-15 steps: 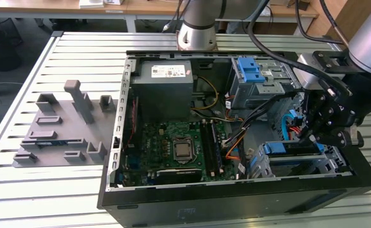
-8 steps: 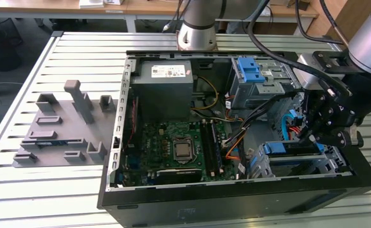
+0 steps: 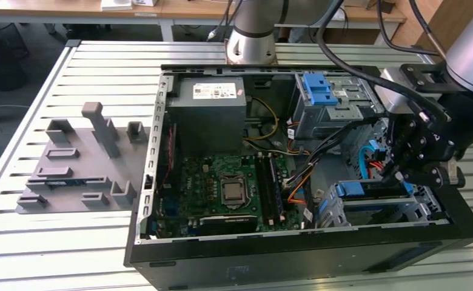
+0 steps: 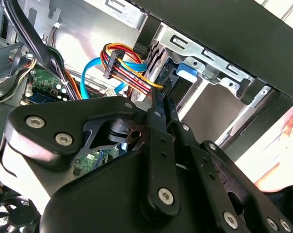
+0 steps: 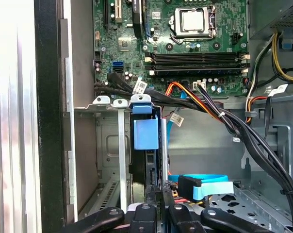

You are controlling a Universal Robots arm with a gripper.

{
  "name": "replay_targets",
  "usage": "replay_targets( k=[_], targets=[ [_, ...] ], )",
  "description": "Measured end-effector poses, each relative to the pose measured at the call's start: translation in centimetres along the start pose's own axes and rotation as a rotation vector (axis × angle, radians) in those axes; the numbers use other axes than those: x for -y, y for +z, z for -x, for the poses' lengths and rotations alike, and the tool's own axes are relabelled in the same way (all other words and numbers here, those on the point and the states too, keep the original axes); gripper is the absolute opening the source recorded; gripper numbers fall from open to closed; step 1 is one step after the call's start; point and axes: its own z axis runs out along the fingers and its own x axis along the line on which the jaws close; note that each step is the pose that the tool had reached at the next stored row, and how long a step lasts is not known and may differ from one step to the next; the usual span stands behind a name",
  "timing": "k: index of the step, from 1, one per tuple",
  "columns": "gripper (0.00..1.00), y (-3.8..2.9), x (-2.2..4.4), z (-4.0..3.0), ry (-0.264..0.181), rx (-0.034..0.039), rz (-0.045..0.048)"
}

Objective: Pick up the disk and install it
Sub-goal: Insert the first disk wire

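Slatted metal bench (image 3: 74, 66) carrying open computer case (image 3: 301, 254); gripper (image 3: 398, 173), jaws narrow, presses the disk (image 5: 146, 133) (blue-railed) into drive cage (image 5: 107, 160). Installation step seems underway, requiring straight seating

One open computer case (image 3: 151, 182) lies on the slatted table (image 3: 42, 242). Inside it: one motherboard (image 3: 220, 188), one power-supply box (image 3: 208, 100), two blue-latched drive cages (image 3: 333, 100). Beside it, one grey fixture (image 3: 79, 160).

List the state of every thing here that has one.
computer case: side panel off, interior exposed.
disk: standing on edge in the drive cage's slot, blue rail end showing.
drive cage: other slots vacant.
processor socket: no cooler on it.
gripper: at the drive cage, above the disk.
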Motion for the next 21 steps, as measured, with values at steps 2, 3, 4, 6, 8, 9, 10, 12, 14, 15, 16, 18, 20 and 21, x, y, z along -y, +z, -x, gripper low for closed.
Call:
replay_targets(
  k=[2, 3, 4, 6, 8, 9, 10, 12, 14, 15, 16, 18, 20, 21],
  targets=[
    [0.16, 0.05, 0.01, -0.09, 0.001, 0.0023, 0.0001],
    [0.16, 0.07, 0.01, -0.12, 0.001, 0.0045, 0.0001],
    [0.16, 0.08, 0.01, -0.14, 0.002, 0.0064, 0.0002],
    [0.16, 0.11, 0.01, -0.15, 0.002, 0.0093, 0.0004],
    [0.16, 0.15, 0.01, -0.18, 0.002, 0.0114, 0.0005],
    [0.16, 0.17, 0.01, -0.19, 0.002, 0.0118, 0.0005],
    [0.16, 0.18, 0.01, -0.21, 0.002, 0.0119, 0.0005],
    [0.16, 0.23, 0.01, -0.25, 0.003, 0.0128, 0.0005],
    [0.16, 0.22, 0.01, -0.26, 0.003, 0.0125, 0.0005],
    [0.16, 0.22, 0.02, -0.28, 0.003, 0.0124, 0.0005],
    [0.16, 0.23, 0.02, -0.28, 0.003, 0.0126, 0.0005],
    [0.16, 0.27, 0.01, -0.30, 0.003, 0.0126, 0.0005],
    [0.16, 0.33, 0.02, -0.31, 0.004, 0.0125, 0.0005],
    [0.16, 0.37, 0.02, -0.31, 0.004, 0.0125, 0.0006]
  ],
)
